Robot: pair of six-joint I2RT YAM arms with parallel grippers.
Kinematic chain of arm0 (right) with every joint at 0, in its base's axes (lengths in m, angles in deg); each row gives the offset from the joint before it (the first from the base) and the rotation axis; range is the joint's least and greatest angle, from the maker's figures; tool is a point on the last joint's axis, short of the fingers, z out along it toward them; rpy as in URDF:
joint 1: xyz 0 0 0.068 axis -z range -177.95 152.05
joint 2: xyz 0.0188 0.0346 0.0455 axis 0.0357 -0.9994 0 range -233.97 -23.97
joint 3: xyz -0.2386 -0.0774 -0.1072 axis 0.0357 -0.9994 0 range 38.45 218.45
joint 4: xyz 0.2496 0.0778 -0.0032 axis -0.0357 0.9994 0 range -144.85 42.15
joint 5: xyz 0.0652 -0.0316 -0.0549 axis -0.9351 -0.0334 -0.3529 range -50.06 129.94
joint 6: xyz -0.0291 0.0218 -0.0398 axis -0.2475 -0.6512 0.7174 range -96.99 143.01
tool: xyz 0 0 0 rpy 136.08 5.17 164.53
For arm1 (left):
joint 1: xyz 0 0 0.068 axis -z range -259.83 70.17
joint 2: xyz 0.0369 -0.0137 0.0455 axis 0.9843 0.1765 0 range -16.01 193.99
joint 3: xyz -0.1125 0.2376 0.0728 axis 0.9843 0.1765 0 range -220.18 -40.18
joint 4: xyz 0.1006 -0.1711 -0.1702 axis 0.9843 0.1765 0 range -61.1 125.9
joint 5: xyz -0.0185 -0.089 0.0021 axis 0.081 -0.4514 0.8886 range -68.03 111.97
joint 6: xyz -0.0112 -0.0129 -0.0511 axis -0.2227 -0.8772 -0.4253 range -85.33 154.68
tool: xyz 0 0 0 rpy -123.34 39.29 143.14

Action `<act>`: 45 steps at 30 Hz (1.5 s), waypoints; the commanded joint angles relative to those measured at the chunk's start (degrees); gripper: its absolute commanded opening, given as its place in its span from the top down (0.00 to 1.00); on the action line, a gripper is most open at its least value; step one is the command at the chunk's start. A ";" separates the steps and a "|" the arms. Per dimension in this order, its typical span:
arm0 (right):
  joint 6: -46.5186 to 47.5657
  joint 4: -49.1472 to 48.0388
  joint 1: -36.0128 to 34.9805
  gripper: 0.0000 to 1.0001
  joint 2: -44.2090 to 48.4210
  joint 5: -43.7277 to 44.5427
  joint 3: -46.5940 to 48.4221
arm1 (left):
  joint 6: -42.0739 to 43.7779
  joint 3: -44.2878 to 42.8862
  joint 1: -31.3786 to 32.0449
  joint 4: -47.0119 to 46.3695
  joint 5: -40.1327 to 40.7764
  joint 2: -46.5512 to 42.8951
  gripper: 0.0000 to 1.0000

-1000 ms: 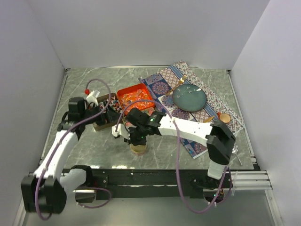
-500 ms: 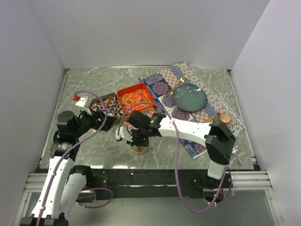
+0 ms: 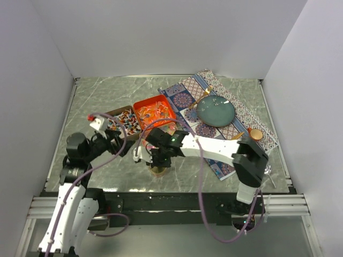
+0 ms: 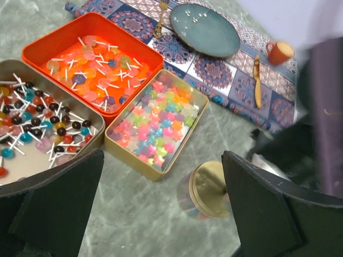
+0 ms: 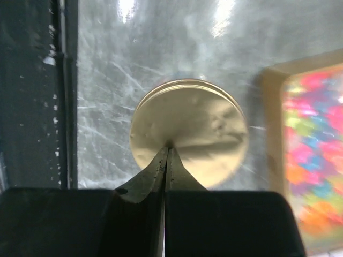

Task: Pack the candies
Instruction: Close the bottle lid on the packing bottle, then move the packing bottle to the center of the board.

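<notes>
The left claw (image 4: 162, 176) is open wide and holds nothing, up over the counter (image 4: 142, 227). The candies (image 4: 155, 126) lie in three tins side by side: a grey tin (image 4: 101, 134), an orange tin (image 4: 56, 33) and a gold tin (image 4: 134, 160). To the right, the right claw (image 5: 168, 148) is shut tight on nothing, its tips over the round gold lid (image 5: 206, 128).

The candies (image 5: 316, 166) blur at the right wrist view's edge, their tin (image 5: 272, 150) cut off.

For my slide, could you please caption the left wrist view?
Open left gripper near three tins of candies and a gold-lidded jar.
</notes>
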 commanded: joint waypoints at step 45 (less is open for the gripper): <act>-19.25 3.62 41.56 0.04 30.38 2.22 3.05 | 37.79 -8.39 38.28 -1.57 8.12 44.35 0.09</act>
